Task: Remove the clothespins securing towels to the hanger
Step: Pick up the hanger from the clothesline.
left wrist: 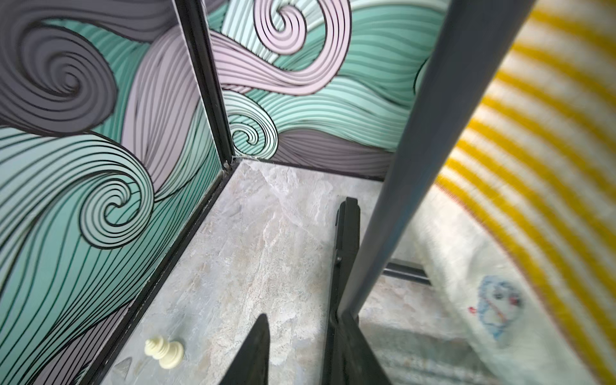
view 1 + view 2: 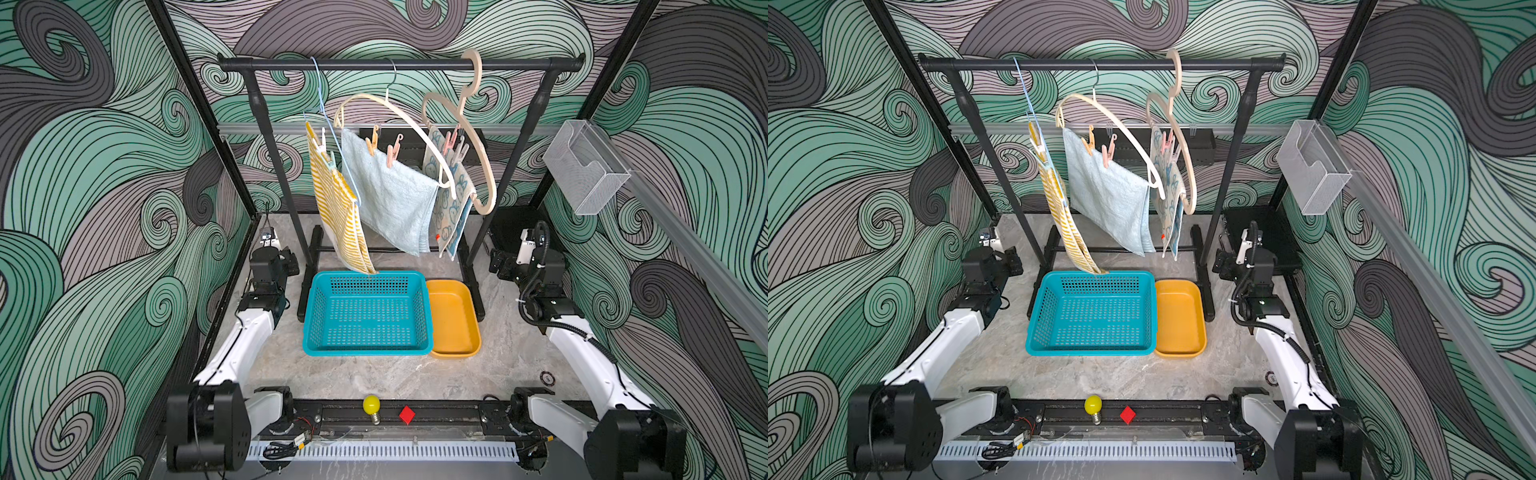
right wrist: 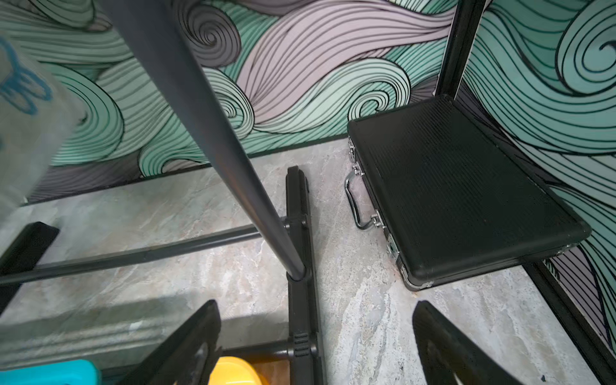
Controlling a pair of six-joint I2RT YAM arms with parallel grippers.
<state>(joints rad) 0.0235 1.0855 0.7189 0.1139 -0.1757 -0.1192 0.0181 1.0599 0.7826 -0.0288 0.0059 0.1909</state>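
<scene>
Nearest the camera, a white slotted cable duct [image 2: 382, 451] runs along the near edge. Just behind it, on a black rail, sit a yellow light bulb [image 2: 371, 405] and a small red diamond-shaped block [image 2: 407, 414]. Farther in, on the grey marbled table [image 2: 374, 378], a teal perforated plastic basket [image 2: 365, 352] touches an orange plastic tray [image 2: 455, 354] on its right.

Behind them stands a black metal garment rack [image 2: 436, 64] carrying three hangers [image 2: 478, 70].
- **Left:** a yellow-and-white striped towel [image 2: 340, 216] is pinned by a white clothespin [image 2: 322, 139] and a mint-teal clothespin [image 2: 331, 163]. Its lower corner reaches the basket's far rim.
- **Middle:** a light-blue terry towel [image 2: 390, 199] is held by an orange clothespin [image 2: 372, 143] and a pink clothespin [image 2: 392, 151].
- **Right:** a pale towel printed with blue bunnies [image 2: 451, 208] carries a second pink clothespin [image 2: 449, 141] with a pale clothespin [image 2: 461, 149] just beside it.

Both grippers are raised above the table, outside the rack's feet. The left gripper [image 1: 300, 320] faces the far left corner. Its jaws are narrow, with a strip of table showing between them, and they hold nothing. A cream chess piece [image 1: 163, 348] lies on the table near it. The right gripper [image 3: 316, 305] is spread wide and empty by the rack's right foot. A black hard case [image 3: 460, 186] lies in the far right corner.
</scene>
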